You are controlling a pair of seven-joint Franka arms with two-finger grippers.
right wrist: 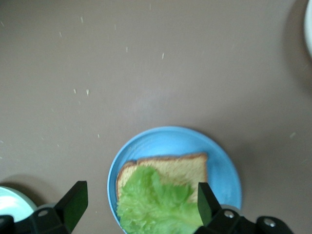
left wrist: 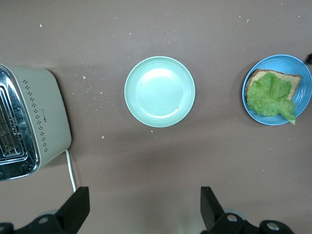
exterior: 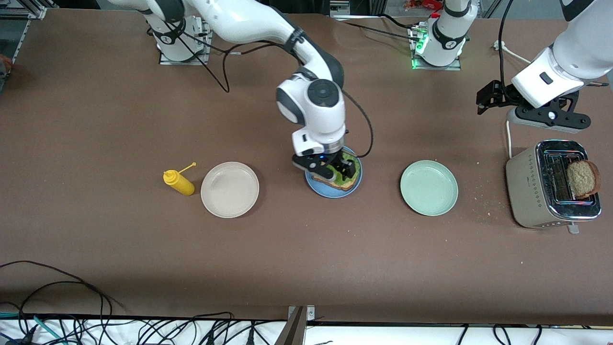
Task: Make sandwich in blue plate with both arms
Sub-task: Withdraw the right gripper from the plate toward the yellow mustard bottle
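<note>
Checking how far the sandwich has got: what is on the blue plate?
On the blue plate lies one bread slice with a lettuce leaf on top; no top slice. The leaf covers much of the bread.

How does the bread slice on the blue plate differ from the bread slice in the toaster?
The bread slice on the blue plate lies flat, while the bread slice in the toaster stands on edge, sticking out of a slot. The plate slice is mostly covered by a lettuce leaf; the toaster slice is bare. The plate slice sits under the right gripper; the toaster slice is near the left gripper. Both have brown crusts.
</note>
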